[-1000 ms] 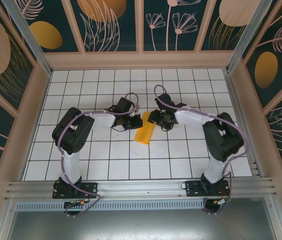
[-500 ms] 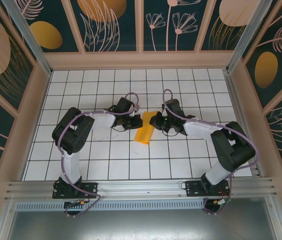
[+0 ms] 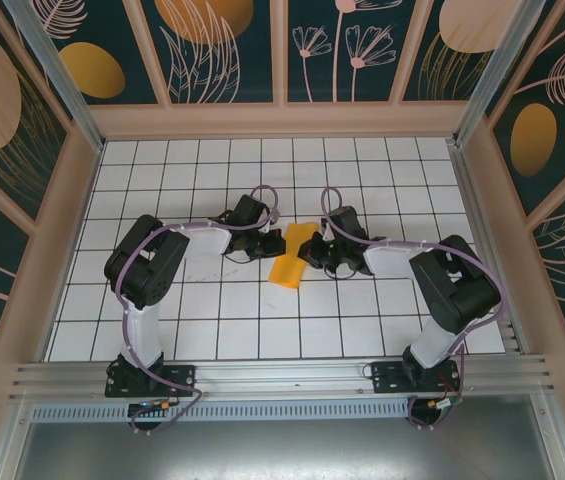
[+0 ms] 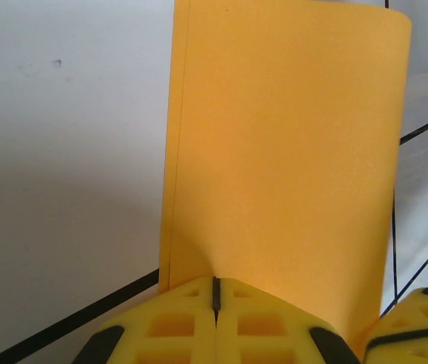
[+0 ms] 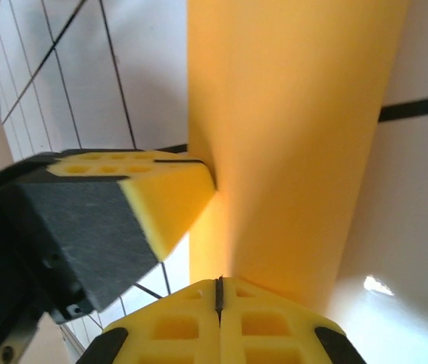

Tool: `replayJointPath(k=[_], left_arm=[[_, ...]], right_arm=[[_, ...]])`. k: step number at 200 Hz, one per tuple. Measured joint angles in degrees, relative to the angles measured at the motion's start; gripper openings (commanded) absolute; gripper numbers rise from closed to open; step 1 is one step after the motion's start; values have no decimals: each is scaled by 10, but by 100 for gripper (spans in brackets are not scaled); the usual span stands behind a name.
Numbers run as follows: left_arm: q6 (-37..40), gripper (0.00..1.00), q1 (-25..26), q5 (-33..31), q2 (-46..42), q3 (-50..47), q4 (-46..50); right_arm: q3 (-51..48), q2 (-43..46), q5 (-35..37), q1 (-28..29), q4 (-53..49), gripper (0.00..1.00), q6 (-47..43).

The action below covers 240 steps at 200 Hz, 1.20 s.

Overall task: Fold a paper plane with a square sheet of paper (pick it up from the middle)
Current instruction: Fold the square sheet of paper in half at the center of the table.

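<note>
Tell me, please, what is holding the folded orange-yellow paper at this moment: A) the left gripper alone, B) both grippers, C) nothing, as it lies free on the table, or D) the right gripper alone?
A: the left gripper alone is shut on an edge of the paper, as the left wrist view shows.

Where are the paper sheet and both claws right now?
paper sheet (image 3: pixel 292 257), top view, middle of the orange strip.
left claw (image 4: pixel 215 292), left wrist view, seam between its closed fingertips.
right claw (image 5: pixel 218 292), right wrist view, seam between its closed fingertips.
</note>
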State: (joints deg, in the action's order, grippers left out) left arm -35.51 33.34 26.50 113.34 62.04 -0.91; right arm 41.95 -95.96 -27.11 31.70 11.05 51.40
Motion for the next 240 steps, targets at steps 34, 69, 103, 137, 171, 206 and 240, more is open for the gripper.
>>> replayJointPath(k=[34, 69, 103, 137, 171, 206, 240], left_arm=[[2, 0, 0, 0, 0, 0, 0], [4, 0, 0, 0, 1, 0, -1], [4, 0, 0, 0, 1, 0, -1], [4, 0, 0, 0, 1, 0, -1], [4, 0, 0, 0, 1, -1, -2], [4, 0, 0, 2, 1, -2, -4], [5, 0, 0, 2, 1, -2, -5]], right_arm=[[-30, -6, 0, 0, 8, 0, -4], [-43, -16, -2, -1, 25, 0, -6], [-50, -14, -2, -1, 38, 0, -9], [-53, 14, -2, -1, 29, 0, -16], [-54, 38, -20, -1, 52, 0, -11], [-69, 24, -28, 4, 73, 0, 0], [-103, 5, -30, 5, 91, 0, 0]])
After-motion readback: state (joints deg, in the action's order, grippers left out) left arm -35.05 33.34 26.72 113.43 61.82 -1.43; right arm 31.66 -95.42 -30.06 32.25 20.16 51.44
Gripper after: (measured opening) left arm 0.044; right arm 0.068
